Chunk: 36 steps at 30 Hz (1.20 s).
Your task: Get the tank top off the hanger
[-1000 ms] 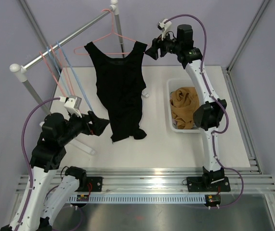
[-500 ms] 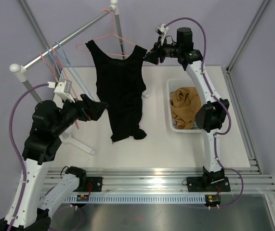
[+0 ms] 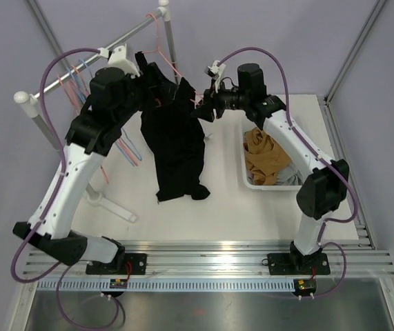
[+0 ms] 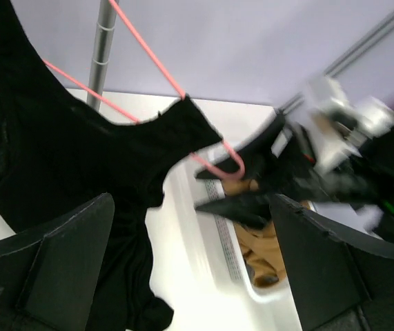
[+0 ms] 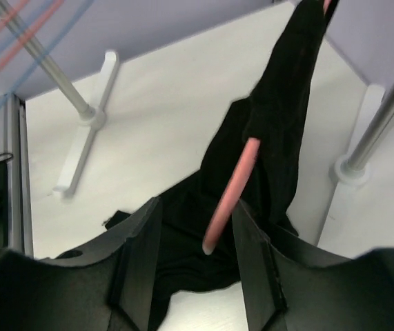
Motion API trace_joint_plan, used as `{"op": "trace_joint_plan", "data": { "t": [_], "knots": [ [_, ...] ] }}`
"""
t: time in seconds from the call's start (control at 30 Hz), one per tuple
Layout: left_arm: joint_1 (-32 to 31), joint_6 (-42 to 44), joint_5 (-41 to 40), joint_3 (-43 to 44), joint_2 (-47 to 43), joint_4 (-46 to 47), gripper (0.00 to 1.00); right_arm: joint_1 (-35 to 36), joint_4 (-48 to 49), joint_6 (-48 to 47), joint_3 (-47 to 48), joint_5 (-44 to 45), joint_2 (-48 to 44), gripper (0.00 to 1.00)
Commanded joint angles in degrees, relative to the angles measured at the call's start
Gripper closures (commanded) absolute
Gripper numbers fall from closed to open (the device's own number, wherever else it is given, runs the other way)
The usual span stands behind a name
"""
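Tank top point(image 3: 176, 138) hangs on the pink hanger point(image 5: 232, 189) at the rail point(image 3: 79, 69), both straps on, I think. Left gripper point(image 4: 190, 207) gapes empty beside one shoulder. Right gripper point(image 5: 197, 207) looks spread astride the hanger tip. Removal all ahead.

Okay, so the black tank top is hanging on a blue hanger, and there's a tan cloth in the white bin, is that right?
Not quite: the hanger carrying the black tank top is pink, not blue, as the left wrist view shows. The tan cloth does lie in the white bin.
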Motion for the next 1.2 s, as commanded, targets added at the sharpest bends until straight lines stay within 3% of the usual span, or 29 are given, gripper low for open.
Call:
{"op": "trace_joint_plan", "data": {
  "t": [0.0,0.1,0.43,0.57,0.6,0.67,0.7,0.83,1.0,1.17],
  "knots": [
    [-0.5,0.9,-7.4,10.3,7.3,-0.3,0.01,-0.3,8.8,3.4,-6.3,5.1,-10.2,0.48],
    [-0.5,1.1,-11.1,18.4,13.2,-1.2,0.01,-0.3,15.5,6.5,-16.5,7.4,-17.0,0.45],
    [-0.1,6.8,-18.7,36.9,33.2,2.7,0.01,0.0,18.7,12.7,-29.1,6.7,-28.9,0.40],
    [-0.1,8.5,-23.7,39.4,39.2,4.3,0.03,0.6,21.9,15.3,-35.7,6.5,-35.1,0.39],
    [-0.2,8.6,-25.0,39.4,40.3,4.5,0.12,0.9,22.3,15.7,-37.5,6.3,-37.4,0.39],
    [-0.2,9.1,-28.3,39.2,41.1,5.1,0.17,1.1,21.3,15.6,-38.6,6.5,-39.3,0.38],
    [-0.1,9.5,-29.2,39.2,41.7,5.4,0.29,1.3,20.7,15.4,-39.2,6.7,-41.0,0.38],
    [0.1,10.1,-31.1,39.6,42.2,5.7,0.48,1.3,20.1,15.3,-40.9,8.3,-45.0,0.37],
    [-0.5,9.9,-30.9,37.3,40.1,6.9,0.58,1.2,17.1,15.1,-40.9,9.0,-44.7,0.37],
    [-0.8,10.7,-32.2,36.2,38.3,6.6,0.77,1.2,16.7,15.2,-41.0,8.5,-44.6,0.37]
  ]
}}
